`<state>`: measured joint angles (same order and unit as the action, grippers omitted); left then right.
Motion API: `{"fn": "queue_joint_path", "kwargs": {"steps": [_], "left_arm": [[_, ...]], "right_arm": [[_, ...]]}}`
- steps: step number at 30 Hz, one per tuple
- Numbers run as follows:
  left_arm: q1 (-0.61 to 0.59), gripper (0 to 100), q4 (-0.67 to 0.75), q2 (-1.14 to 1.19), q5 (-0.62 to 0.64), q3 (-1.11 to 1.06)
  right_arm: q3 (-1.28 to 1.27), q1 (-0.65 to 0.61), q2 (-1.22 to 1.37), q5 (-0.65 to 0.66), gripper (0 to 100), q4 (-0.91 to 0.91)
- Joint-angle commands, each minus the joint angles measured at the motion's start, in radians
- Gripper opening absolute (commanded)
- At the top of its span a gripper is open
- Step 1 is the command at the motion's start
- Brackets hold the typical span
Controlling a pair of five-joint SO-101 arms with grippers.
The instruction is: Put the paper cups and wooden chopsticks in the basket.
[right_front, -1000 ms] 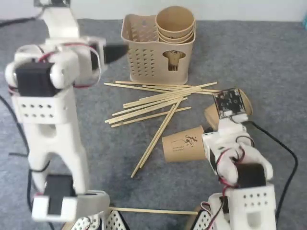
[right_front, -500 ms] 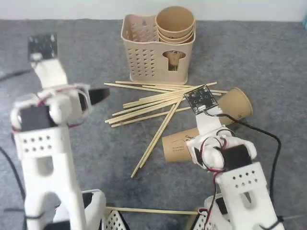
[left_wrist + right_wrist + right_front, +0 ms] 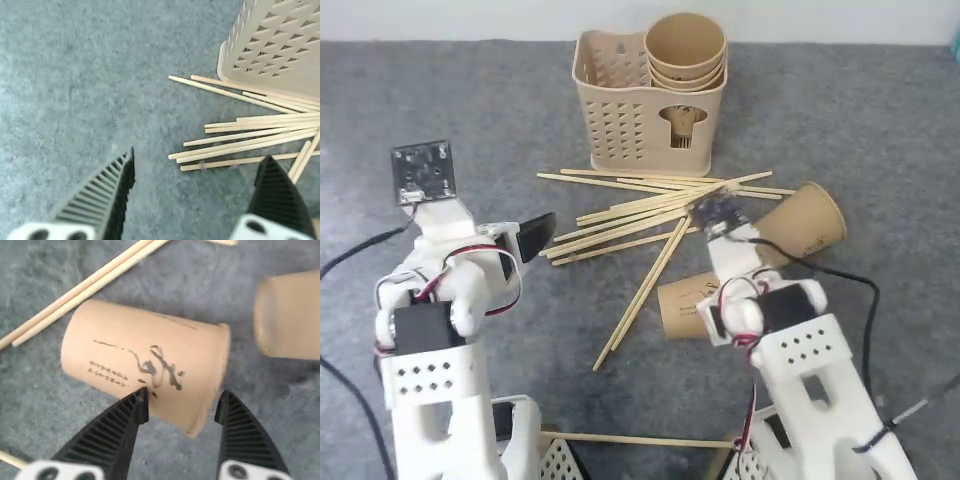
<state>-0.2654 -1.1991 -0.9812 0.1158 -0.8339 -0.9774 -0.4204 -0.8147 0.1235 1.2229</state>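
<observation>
The right end effector [image 3: 183, 397] is hovering released over the rim end of a paper cup [image 3: 145, 360] that is lying sideways on the worktop [image 3: 880, 130], near the chopsticks [image 3: 650, 215]. The cup is probably handling light and thin-walled (crushing easily), so a gentle pinch across the stiffer rim is looking safest. The left end effector [image 3: 200, 159] is likewise gaping released.

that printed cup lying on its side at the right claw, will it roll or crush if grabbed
The cup lies on its side, so a nudge would probably roll it, curving since it tapers. It looks like thin paper: likely light, and easy to dent near the rim, where the open right claw sits.
</observation>
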Motion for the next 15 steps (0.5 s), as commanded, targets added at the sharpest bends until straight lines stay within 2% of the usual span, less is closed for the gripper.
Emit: {"fn": "queue_joint_path", "kwargs": {"steps": [1,5,10,15], "left_arm": [[-0.003,36,0.021,0.003,0.014,0.008],[-0.003,36,0.021,0.018,0.014,0.008],[-0.003,36,0.021,0.018,0.014,0.007],[-0.006,36,0.021,0.018,0.014,0.001]], "right_arm": [[-0.02,-0.044,0.001,0.009,22.5,-0.056],[-0.02,-0.047,0.004,0.017,15.1,-0.062],[-0.017,-0.039,-0.001,0.032,0.1,-0.102],[0.049,-0.028,-0.001,0.167,0.9,-0.061]]}}
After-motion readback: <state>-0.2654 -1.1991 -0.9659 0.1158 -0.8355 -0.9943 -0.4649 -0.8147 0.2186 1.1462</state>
